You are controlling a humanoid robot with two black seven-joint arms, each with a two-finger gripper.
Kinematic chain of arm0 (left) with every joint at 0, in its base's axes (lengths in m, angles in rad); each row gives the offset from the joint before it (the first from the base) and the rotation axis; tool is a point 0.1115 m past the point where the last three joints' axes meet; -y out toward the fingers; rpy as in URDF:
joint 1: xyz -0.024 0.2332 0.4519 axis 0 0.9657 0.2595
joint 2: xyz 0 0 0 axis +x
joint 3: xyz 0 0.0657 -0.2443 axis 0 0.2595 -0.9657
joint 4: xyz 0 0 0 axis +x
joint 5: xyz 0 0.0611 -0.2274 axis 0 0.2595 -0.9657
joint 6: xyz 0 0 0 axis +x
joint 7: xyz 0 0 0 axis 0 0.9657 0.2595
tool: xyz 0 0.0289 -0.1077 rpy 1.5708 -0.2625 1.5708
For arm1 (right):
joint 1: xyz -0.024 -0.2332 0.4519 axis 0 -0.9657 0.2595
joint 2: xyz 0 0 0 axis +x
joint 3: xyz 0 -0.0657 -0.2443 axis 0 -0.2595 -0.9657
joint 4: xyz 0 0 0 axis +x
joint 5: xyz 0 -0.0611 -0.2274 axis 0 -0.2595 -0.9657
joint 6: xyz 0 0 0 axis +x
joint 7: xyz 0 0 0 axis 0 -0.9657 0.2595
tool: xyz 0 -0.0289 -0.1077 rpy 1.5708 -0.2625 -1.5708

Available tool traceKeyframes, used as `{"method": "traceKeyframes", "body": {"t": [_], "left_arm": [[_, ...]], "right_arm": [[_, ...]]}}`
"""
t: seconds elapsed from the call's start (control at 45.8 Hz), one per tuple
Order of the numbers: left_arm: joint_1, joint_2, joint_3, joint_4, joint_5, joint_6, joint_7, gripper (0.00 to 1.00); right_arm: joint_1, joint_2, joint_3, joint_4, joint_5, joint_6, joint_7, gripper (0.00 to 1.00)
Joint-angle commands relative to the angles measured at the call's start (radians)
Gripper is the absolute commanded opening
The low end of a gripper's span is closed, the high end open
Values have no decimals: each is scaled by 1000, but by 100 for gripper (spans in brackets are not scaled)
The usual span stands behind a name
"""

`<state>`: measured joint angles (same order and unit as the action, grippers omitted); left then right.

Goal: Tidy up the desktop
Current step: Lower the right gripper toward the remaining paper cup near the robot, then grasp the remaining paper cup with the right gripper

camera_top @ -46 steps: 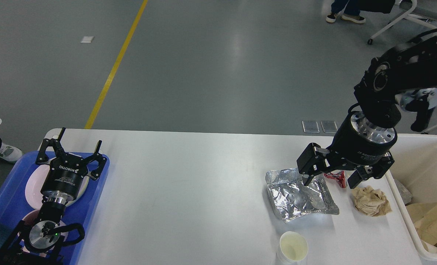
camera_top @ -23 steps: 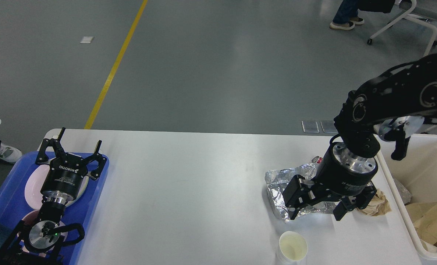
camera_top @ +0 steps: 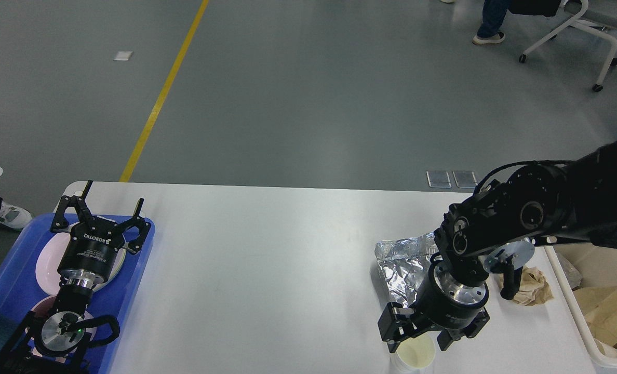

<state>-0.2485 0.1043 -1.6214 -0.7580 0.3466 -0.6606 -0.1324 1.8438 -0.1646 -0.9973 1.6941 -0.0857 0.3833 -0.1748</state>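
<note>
The white desktop (camera_top: 267, 270) carries a crumpled silver foil bag (camera_top: 398, 259), a brown paper wad (camera_top: 533, 286) and a white paper cup (camera_top: 415, 359) at the front edge. My right gripper (camera_top: 417, 340) is open and points down just above the cup, with one finger on each side of its rim. I cannot tell if it touches the cup. My right arm hides part of the foil bag. My left gripper (camera_top: 105, 206) is open and empty above the blue tray (camera_top: 132, 291) at the left.
The blue tray holds pale pink plates (camera_top: 46, 262). A deep white bin (camera_top: 565, 283) with brown paper in it stands at the table's right end. A wheeled chair and a person's feet are far back on the grey floor.
My right gripper has moved from above the foil bag toward the front edge and down, and now stands open over the paper cup. The left arm has not moved.
</note>
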Motion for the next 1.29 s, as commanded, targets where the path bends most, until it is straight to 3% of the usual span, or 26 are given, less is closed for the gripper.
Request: {"method": "traceKeyframes", "body": {"t": [0.0, 0.503, 0.852, 0.896, 0.94, 1.005, 1.049, 1.268], "left_arm": [[0, 0, 0, 0, 0, 1, 0, 96], [0, 0, 0, 0, 0, 1, 0, 96], [0, 2, 0, 0, 0, 1, 0, 96], [0, 0, 0, 0, 0, -1, 0, 96], [0, 0, 0, 0, 0, 1, 0, 96], [0, 0, 0, 0, 0, 1, 0, 96], [0, 2, 0, 0, 0, -1, 0, 96], [0, 0, 0, 0, 0, -1, 0, 96]], "right_arm": [[-37, -10, -21, -17, -63, -35, -18, 89], [-262, 22, -56, -211, -68, -175, -20, 89], [-359, 65, -60, -235, -62, -245, -18, 86], [-364, 63, -60, -235, -57, -264, -18, 79], [-365, 62, -60, -235, -54, -274, -20, 63], [-365, 54, -61, -234, -54, -271, -20, 23], [-365, 51, -64, -232, -52, -271, -20, 2], [-364, 43, -58, -232, 84, -290, -18, 0]]}}
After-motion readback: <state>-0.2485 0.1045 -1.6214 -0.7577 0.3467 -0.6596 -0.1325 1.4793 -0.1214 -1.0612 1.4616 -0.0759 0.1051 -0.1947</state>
